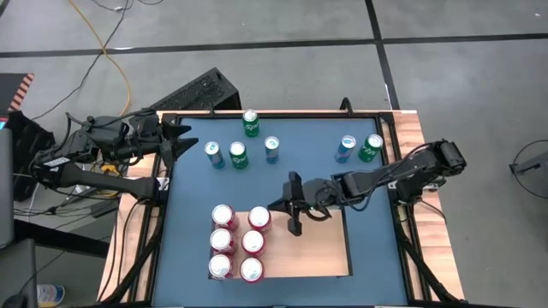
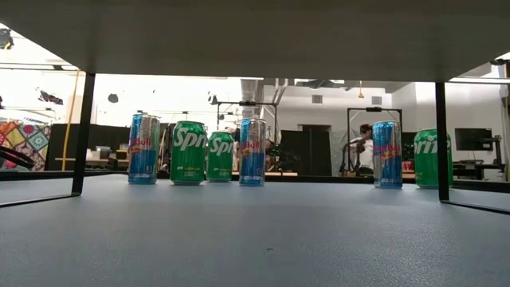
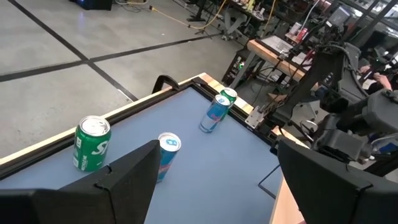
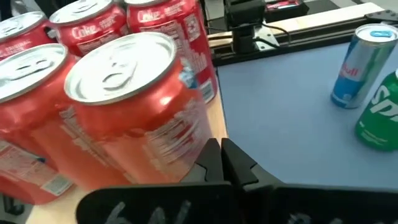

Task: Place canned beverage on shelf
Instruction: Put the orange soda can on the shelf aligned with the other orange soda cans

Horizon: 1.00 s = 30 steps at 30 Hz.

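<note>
Six red cans stand on the shelf at the surface's six o'clock. The right hand, fingers together and empty, hovers just beside them. Green and blue cans stand toward twelve. The left hand, fingers apart, waits at ten.

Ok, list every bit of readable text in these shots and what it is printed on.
"Coke": red cans on the shelf.
"Spri": green can, cut off by its curve.
"Bull": blue can, partly legible.
Fine print on the red cans: too blurred to read.
</note>
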Each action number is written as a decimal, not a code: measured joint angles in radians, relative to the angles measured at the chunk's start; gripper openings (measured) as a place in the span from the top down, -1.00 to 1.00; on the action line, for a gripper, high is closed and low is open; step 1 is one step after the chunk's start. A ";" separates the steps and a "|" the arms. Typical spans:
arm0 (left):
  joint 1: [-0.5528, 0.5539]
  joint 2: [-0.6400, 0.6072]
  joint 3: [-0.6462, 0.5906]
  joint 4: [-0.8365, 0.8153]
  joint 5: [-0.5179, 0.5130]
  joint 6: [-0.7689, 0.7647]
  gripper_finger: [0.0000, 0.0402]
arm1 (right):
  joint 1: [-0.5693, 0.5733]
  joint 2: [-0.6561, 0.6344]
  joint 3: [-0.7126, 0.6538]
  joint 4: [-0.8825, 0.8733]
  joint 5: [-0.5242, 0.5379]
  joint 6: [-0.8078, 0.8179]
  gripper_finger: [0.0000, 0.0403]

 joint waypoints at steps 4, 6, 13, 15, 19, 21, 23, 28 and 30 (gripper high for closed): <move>0.000 0.000 0.000 0.000 0.000 0.000 -0.54 | -0.013 0.000 -0.001 0.032 -0.016 -0.012 1.00; 0.000 0.000 0.000 0.000 0.000 0.000 -0.54 | -0.022 0.000 -0.001 0.047 -0.017 -0.031 1.00; 0.000 0.000 0.000 0.000 0.000 -0.001 -0.54 | -0.028 -0.002 0.027 -0.047 0.068 -0.049 1.00; 0.000 0.000 0.000 0.000 0.000 -0.001 -0.54 | -0.018 -0.004 0.051 -0.104 0.100 -0.026 1.00; 0.000 0.000 0.000 0.000 0.000 -0.001 -0.54 | 0.008 -0.006 0.067 -0.171 0.135 0.033 1.00; 0.000 0.000 0.000 0.000 0.000 -0.002 -0.54 | 0.023 -0.006 0.067 -0.184 0.152 0.071 1.00; 0.000 0.000 0.000 0.000 0.000 -0.009 -0.54 | 0.038 -0.006 0.067 -0.189 0.157 0.096 1.00; 0.000 0.000 0.000 0.005 0.000 -0.026 -0.54 | 0.076 -0.028 0.068 -0.210 0.158 0.101 1.00; 0.000 0.000 0.000 0.008 0.000 -0.044 -0.54 | 0.087 -0.044 0.068 -0.230 0.154 0.101 1.00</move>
